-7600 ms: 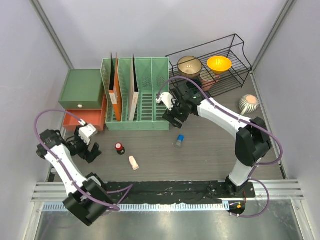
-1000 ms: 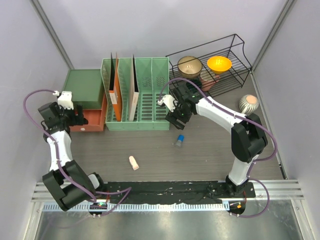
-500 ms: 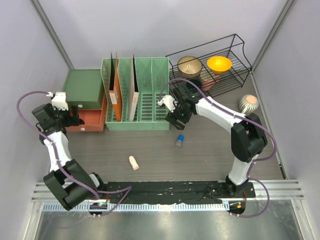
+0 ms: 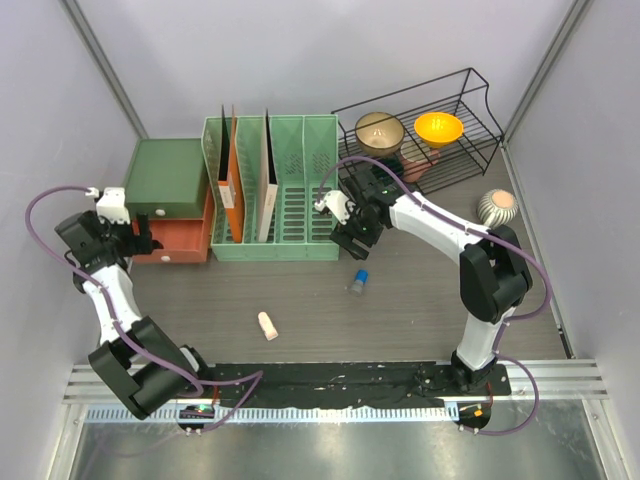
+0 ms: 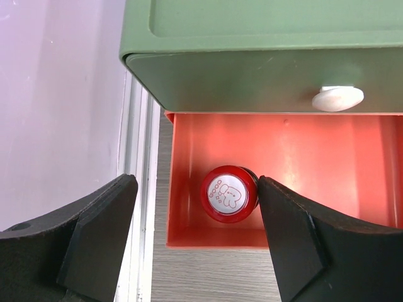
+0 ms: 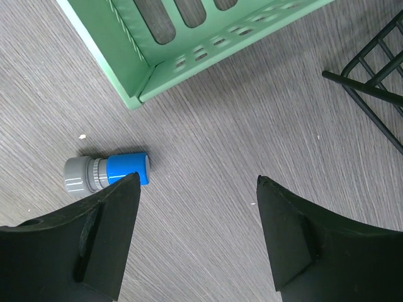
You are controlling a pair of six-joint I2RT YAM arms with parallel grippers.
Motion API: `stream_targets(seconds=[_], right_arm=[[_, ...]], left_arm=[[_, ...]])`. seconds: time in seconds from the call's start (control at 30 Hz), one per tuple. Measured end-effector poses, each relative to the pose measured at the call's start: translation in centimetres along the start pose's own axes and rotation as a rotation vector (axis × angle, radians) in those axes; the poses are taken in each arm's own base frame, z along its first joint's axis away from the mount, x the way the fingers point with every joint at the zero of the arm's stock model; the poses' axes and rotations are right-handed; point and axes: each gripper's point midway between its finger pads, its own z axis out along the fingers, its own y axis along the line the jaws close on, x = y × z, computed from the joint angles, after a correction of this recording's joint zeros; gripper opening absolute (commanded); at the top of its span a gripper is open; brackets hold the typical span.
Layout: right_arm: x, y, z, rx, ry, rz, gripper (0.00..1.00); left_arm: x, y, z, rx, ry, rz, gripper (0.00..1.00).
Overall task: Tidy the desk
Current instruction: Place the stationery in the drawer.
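The desk point(image 4: 420, 300) is a broad, stiff wood-grain slab that looks heavy and fixed, so it is probably nothing to grip; the hold belongs on the small loose things lying on its smooth, hard top, which are likely light and apt to slide or roll when nudged. It fills the floor of the cell and lies beneath both arms. The left gripper point(image 5: 194, 185) hangs over the desk's far left corner above an open orange drawer point(image 5: 302, 145), jaws spread wide and holding nothing; a red stamp point(image 5: 228, 194) sits in the drawer below the gap, apparently free of both fingers. The right gripper point(image 6: 198, 182) hovers over bare desk just to the right of the green rack point(image 6: 189, 50), also wide open and empty. A blue-and-grey tube point(image 6: 107, 173) lies on its side on the desk near the left finger, seemingly below it and untouched; its round body would best be pinched across the middle. A small pink piece point(image 4: 267, 325) lies nearer the bases, well apart from both grippers.
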Motion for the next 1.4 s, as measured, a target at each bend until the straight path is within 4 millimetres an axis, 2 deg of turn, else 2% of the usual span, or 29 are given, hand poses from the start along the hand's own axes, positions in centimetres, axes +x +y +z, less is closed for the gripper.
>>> stream_targets(seconds=[0.27,0.5,0.9,1.4], right_arm=[[0.1,0.0,0.0,-0.002,0.003,0.000,0.79],[0.1,0.0,0.1,-0.004,0.007,0.001,0.79],[0.1,0.0,0.0,-0.004,0.009,0.001,0.79],[0.3,0.1,0.4,-0.009,0.018,0.002,0.79]], left_arm=[[-0.1,-0.2,-0.1,0.026,-0.014,-0.005,0.79],[0.3,-1.8,-0.2,0.101,-0.008,-0.023,0.68],[1.3,-4.5,-0.9,0.240,0.026,-0.034,0.67],[-0.1,-7.5,-1.7,0.360,0.004,-0.044,0.66]])
